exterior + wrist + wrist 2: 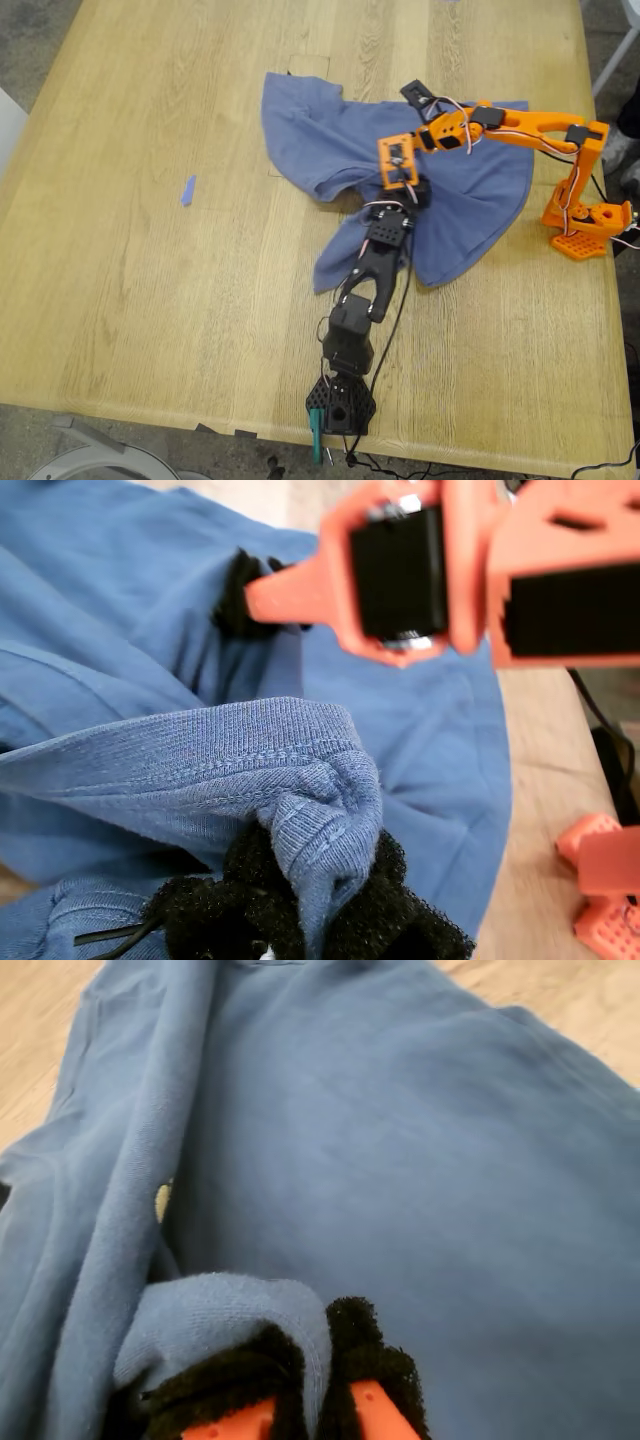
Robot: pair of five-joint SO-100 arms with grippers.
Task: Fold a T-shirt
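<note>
**Both claws hold cloth, mid-fold, near the counter's right half**

The T-shirt (400, 190) lies crumpled on the counter (150, 300), nearer its right edge in the exterior view and roughly midway between far and near edges, with one lobe trailing toward the near edge. My first claw (300, 920), on the black arm, is closed on a ribbed hem fold of the T-shirt; the fabric drapes over its foam-padded fingertips (390, 910). My second claw (310, 1380), on the orange arm, is likewise pinched shut on a rolled edge of the cloth. The two claws sit close together above the shirt's middle.

I judge the step in hand to be gathering and lifting, so the garment can be spread or carried over; no neat fold exists yet. The next move likely calls for drawing the two grips apart to tension the edge before laying it down, without dragging the rest into a heap.

The chest print is almost wholly hidden; only a yellow speck shows in the second wrist view. Which hem or sleeve each claw holds is hard to tell. A small purple strip (188, 190) lies well apart, toward the left edge.
</note>
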